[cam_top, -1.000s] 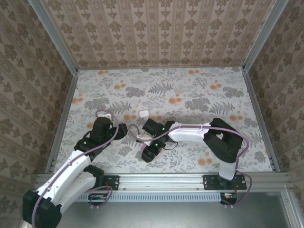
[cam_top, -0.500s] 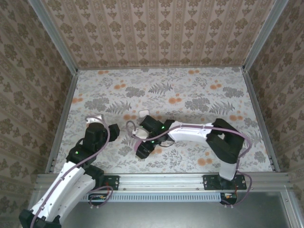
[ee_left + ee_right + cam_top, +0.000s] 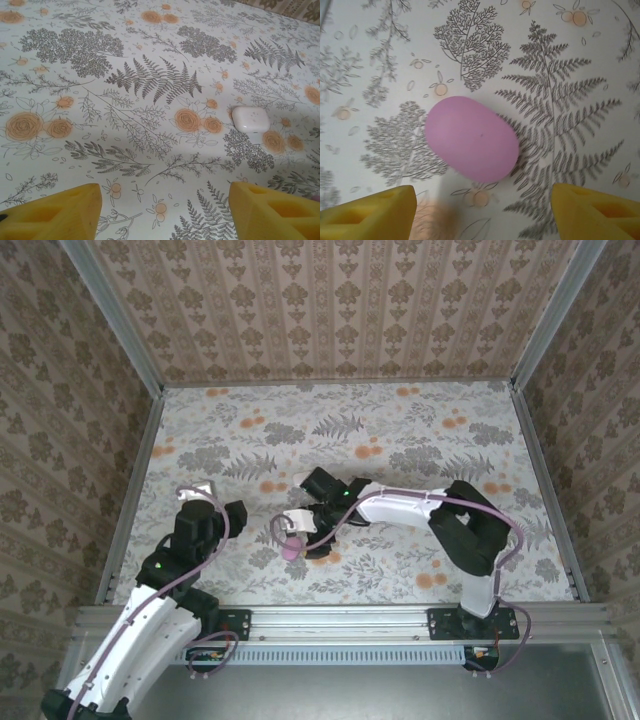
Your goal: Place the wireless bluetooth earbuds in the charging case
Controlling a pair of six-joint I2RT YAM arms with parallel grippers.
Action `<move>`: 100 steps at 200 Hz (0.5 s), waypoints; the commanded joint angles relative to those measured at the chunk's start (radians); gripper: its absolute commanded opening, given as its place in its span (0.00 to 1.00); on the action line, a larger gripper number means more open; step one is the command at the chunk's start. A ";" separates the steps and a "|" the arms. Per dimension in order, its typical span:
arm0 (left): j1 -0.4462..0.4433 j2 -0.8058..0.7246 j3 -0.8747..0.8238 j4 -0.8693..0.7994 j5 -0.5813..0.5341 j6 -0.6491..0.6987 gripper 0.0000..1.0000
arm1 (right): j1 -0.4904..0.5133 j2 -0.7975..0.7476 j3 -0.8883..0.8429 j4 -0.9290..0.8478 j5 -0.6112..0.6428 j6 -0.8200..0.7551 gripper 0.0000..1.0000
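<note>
Right gripper (image 3: pixel 482 195): jaws stand apart and hold nothing, the yellow pads (image 3: pixel 370 212) flanking bare cloth. Just ahead of the tips lies a smooth magenta-pink oval plastic charging case (image 3: pixel 471 139), lid shut, resting flat on the fern-and-orange-flower printed tablecloth (image 3: pixel 570 75) and touching neither pad. Seen from above, the same case (image 3: pixel 291 550) sits just beside the right gripper (image 3: pixel 302 528), left of the table's centre and toward the near edge. Left gripper (image 3: pixel 165 200): jaws likewise apart, nothing between them, poised over the cloth. Ahead and to its right, well clear of it, lies a white rounded-square plastic charging case (image 3: pixel 251 119), closed, beside printed orange blooms.
</note>
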 commanded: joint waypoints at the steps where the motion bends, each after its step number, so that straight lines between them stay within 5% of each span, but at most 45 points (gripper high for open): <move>1: 0.034 -0.003 0.015 0.020 0.005 0.055 0.70 | 0.009 0.052 0.073 -0.041 -0.028 -0.195 0.73; 100: 0.075 -0.004 -0.014 0.051 0.064 0.069 0.70 | 0.047 0.183 0.136 -0.121 -0.077 -0.349 0.67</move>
